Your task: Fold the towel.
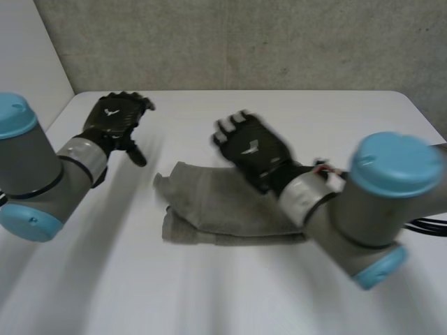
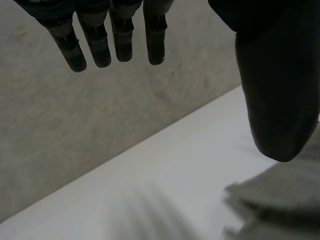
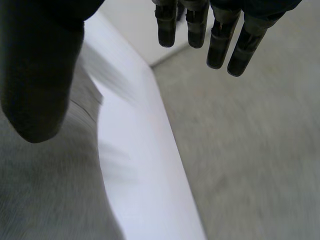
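White table (image 1: 230,293) runs back to a rough grey wall (image 1: 244,42), and a grey towel (image 1: 216,209) lies flat near the table's middle. The towel is folded into layers. A lower layer sticks out past the upper one along the towel's near edge and at its left end, and the upper layer's left corner rises a little into a loose point.

The right hand (image 1: 251,150) is over the towel's far right part, with its wrist and forearm crossing the towel's right end. In the right wrist view its fingers (image 3: 220,40) are straight and apart, reaching past the towel's far edge with the wall behind them. The thumb (image 3: 40,75) stands wide of them above the cloth (image 3: 45,190). Nothing is held between thumb and fingers. The palm does not touch the towel.

The left hand (image 1: 115,118) is well apart from the towel, beyond its left end and farther back toward the wall. In the left wrist view its fingers (image 2: 95,45) hang straight and slightly spread against the wall, with the thumb (image 2: 280,90) set wide to one side and nothing in the grasp. The towel's layered corner (image 2: 280,200) lies on the table below that thumb, clear of it.
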